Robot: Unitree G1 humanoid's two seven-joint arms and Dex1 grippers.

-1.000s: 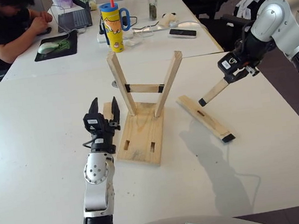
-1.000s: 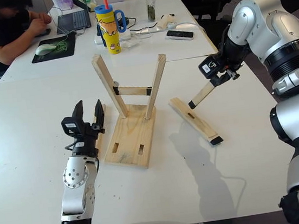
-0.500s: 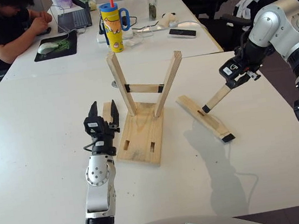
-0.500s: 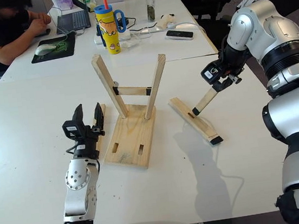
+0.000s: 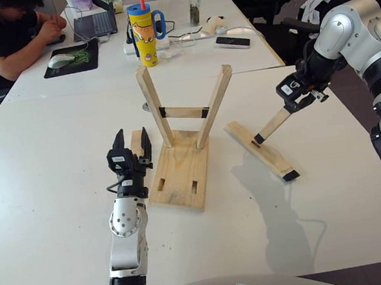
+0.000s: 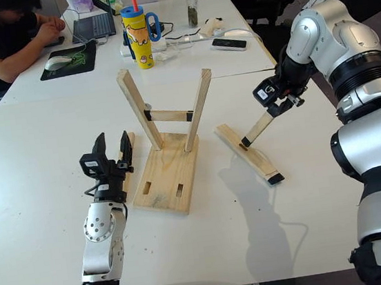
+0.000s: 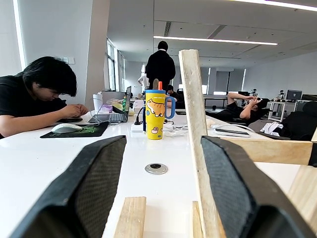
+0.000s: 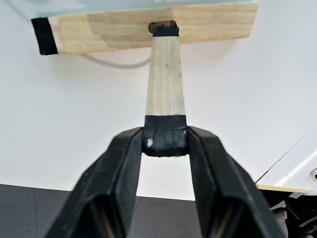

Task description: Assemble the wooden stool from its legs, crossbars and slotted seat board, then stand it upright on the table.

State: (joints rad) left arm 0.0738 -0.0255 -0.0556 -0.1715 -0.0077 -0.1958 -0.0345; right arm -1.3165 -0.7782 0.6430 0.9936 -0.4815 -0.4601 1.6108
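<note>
The pale pine slotted seat board (image 5: 179,175) is seen lying flat near the middle of the white table (image 5: 38,203), with two pale wooden legs (image 5: 155,108) standing in its far slots and joined by a black-tipped crossbar (image 5: 184,112); the two near slots are unfilled. Toward the table's right edge a third pale wooden leg (image 5: 275,161) lies flat, and a short black-ended wooden crossbar (image 5: 274,123) is held at a slant with its tip just outside the leg's mortise. The right gripper (image 8: 165,141) is clamped on that crossbar's upper black end, raised above the table. The left gripper (image 5: 132,134) is held spread wide just beside the board's left edge, grasping nothing, with a short wooden piece (image 7: 131,218) lying below its fingers. The parts are judged light, stiff and dry, unlikely to slip from textured pads, but the joint, not yet made, looks like a mere push fit and could later be levered loose if the crossbar is twisted; a hold on the leg itself, near the joint, is judged steadier for carrying the pair to the open slots
</note>
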